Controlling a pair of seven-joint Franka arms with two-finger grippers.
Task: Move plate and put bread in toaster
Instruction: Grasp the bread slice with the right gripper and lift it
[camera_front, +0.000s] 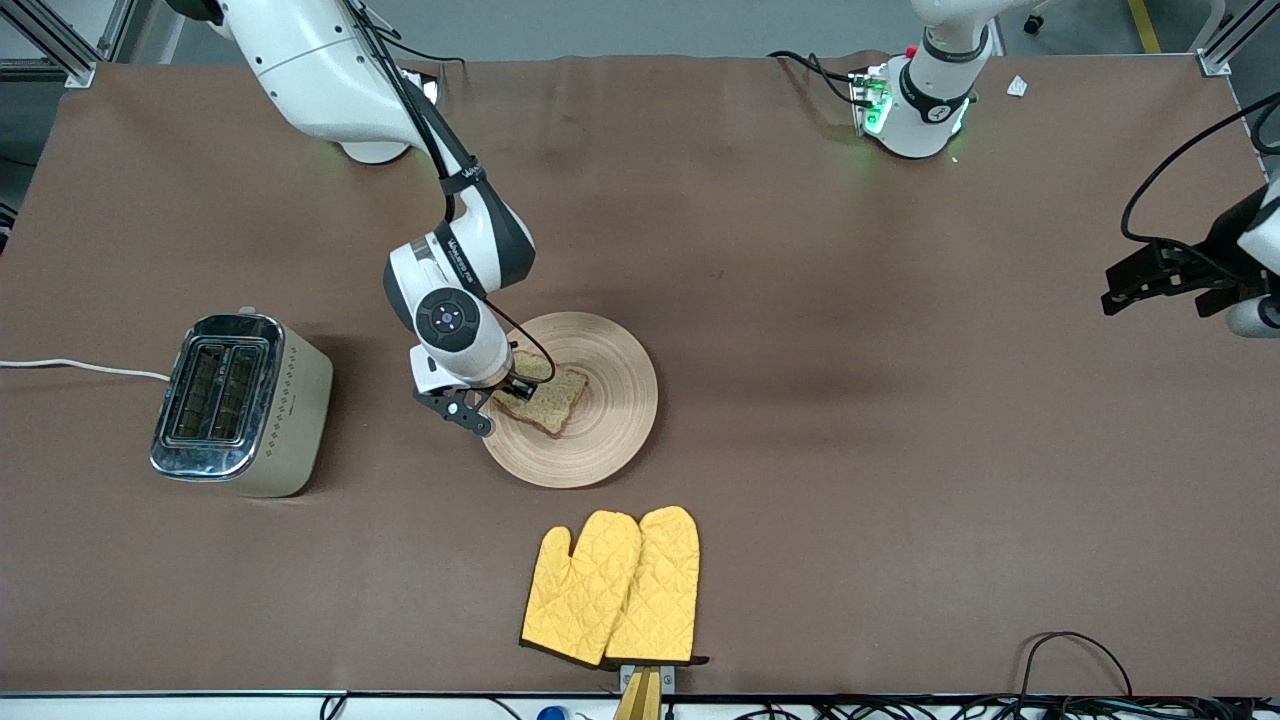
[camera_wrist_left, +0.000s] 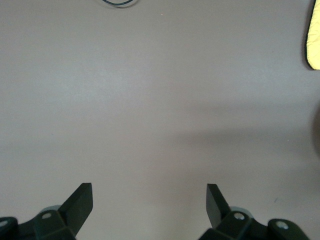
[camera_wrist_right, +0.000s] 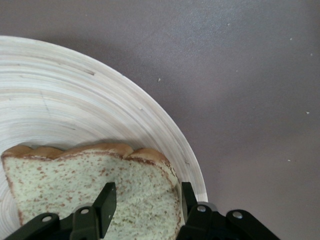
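Round pale wooden plate (camera_front: 600, 440) with ring grooves: mid-table (camera_front: 800, 400). Squarish speckled wholegrain bread slice (camera_front: 548, 398) with brown crust: lies on plate. Boxy chrome-topped cream toaster (camera_front: 240, 405): toward right arm's end, slots empty. Right claw (camera_wrist_right: 146, 202): down at bread, fingers part-spread astride one corner. Left claw (camera_wrist_left: 150, 205): waits over bare table, fingers spread wide. Yellow quilted oven mitts (camera_front: 615, 590): nearer the camera than plate.
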